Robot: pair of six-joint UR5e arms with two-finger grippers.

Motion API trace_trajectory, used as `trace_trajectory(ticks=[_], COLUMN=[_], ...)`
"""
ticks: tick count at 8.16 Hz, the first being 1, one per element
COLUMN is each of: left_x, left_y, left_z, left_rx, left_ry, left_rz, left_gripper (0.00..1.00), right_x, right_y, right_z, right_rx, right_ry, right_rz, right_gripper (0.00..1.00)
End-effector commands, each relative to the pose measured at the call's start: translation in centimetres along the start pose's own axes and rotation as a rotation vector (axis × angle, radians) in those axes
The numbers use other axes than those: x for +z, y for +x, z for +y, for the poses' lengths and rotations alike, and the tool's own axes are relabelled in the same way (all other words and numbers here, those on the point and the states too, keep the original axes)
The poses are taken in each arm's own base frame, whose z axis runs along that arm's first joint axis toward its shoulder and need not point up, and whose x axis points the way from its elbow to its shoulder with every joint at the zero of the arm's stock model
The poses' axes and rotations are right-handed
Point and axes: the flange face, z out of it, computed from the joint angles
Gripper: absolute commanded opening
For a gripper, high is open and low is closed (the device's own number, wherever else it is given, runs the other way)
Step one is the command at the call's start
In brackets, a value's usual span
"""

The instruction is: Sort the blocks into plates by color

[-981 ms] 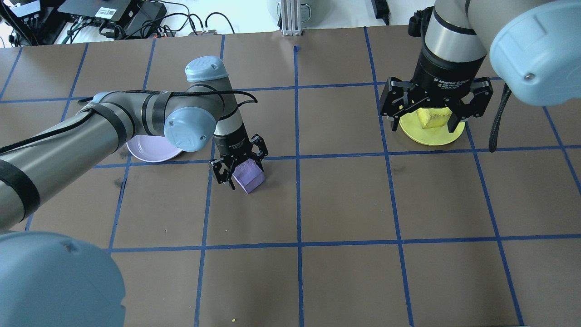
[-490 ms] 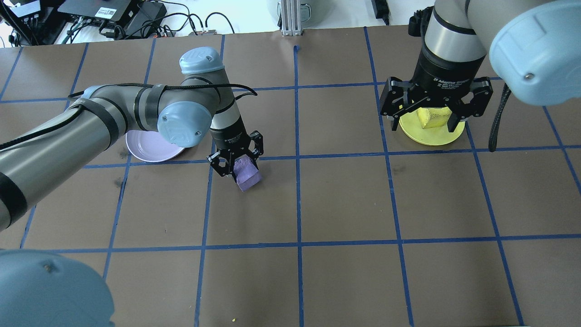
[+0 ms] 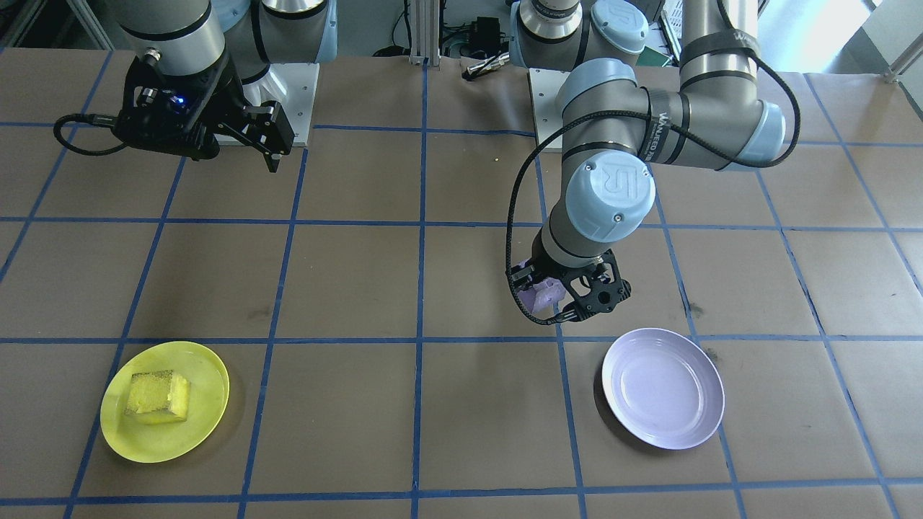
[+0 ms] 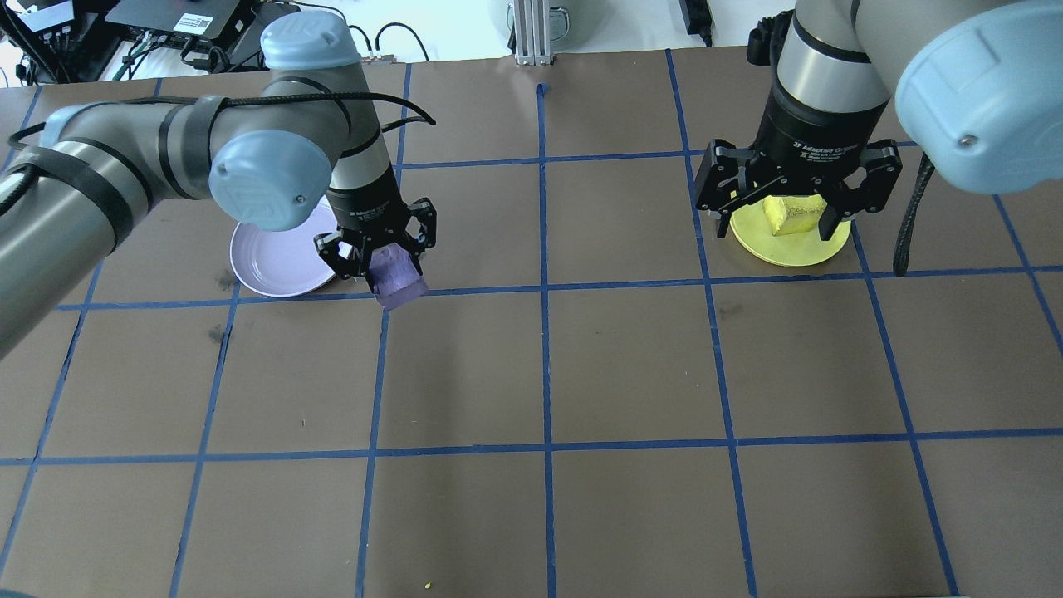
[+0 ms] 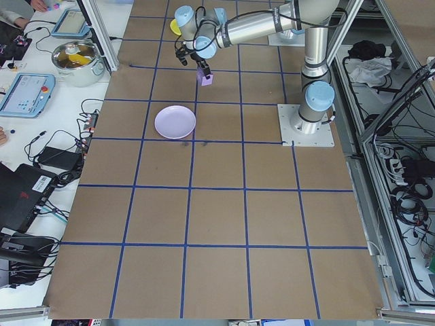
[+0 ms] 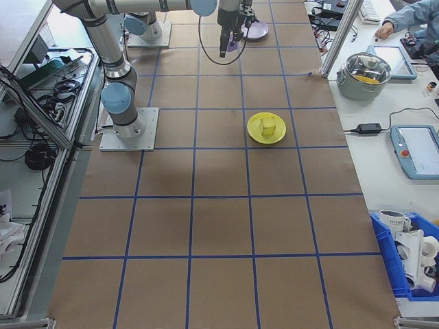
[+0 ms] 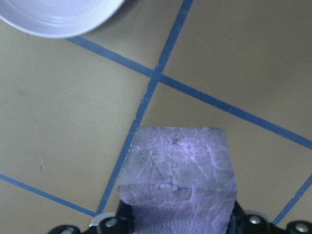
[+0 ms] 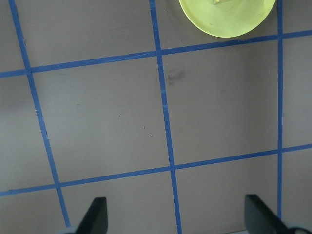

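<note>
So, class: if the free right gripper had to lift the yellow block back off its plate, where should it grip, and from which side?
Probably from straight above. The yellow block lies low and flat in the shallow yellow plate, whose raised rim would hinder a sideways approach. Close the right gripper, now open, on two opposite upright faces; the top face is broad and clear.

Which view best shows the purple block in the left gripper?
Left wrist view: the purple block looms large at the lower middle, clamped in the left gripper. Overhead shows it beside the lavender plate; front-facing partly hides it; side views show it tiny.
</note>
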Motion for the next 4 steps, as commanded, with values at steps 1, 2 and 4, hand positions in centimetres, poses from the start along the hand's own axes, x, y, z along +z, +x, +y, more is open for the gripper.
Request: trace_trajectory(ticks=[1,2,4], left_x=[-5.4,-5.5,-3.9], left_y=[-6.2,-9.5,-14.1], left_z=[-5.1,-7.6,-11.5], left_rx=[0.205,0.252,0.350], left_ry=[0.101,0.095,0.064], left_rz=[-0.025,-0.018,-0.014], left_gripper=[0.00,0.00,0.00], right_x=[0.0,0.0,0.0], right_y=[0.2,0.2,0.2], right_z=[-0.1,-0.1,-0.1], right_rx=[0.001,0.001,0.002], right_ry=[0.004,0.004,0.006], right_rz=[0.015,0.015,0.014], right_gripper=[1.00,1.00,1.00])
